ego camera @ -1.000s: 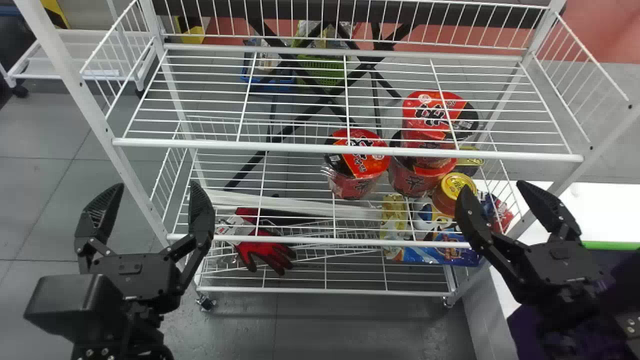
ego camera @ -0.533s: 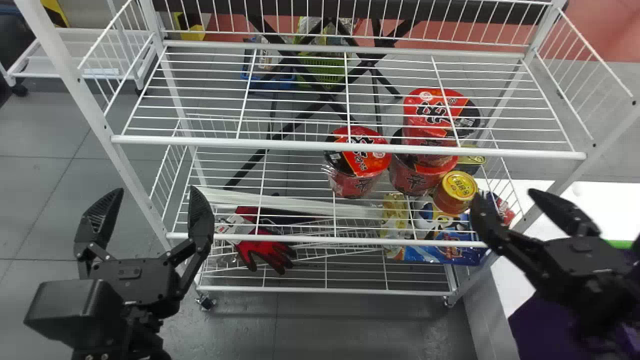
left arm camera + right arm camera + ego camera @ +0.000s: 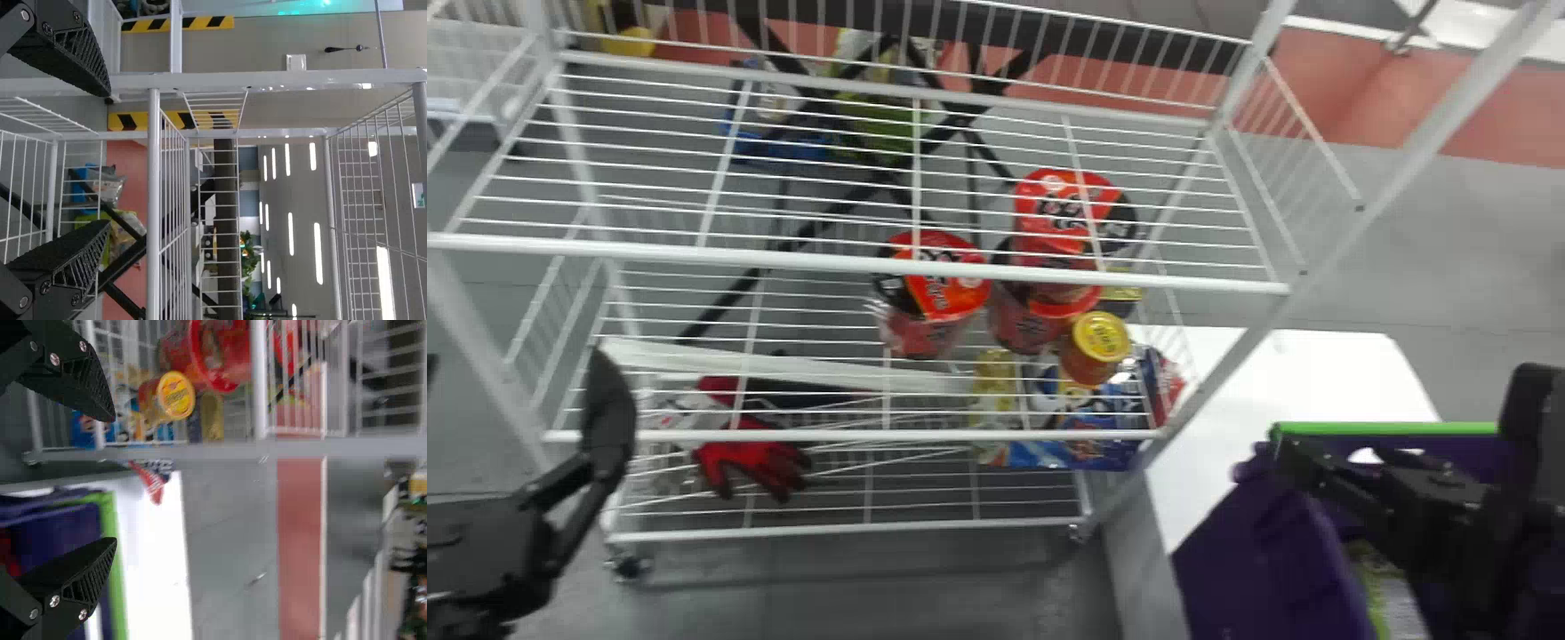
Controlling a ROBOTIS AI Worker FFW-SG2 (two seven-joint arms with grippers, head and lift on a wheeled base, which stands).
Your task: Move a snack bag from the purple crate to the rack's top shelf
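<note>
Right gripper swung farther right near the purple crate, white tabletop between green edge and rack, left gripper also spread wide, snack bag in crate.

Ahead, between the left gripper and the right gripper: three red cups, two of them stacked; two yellow-topped containers, nearer the right gripper; at least one glove, nearer the left. One rack stands ahead of both. One table lies beside the right gripper, one crate beneath it.
</note>
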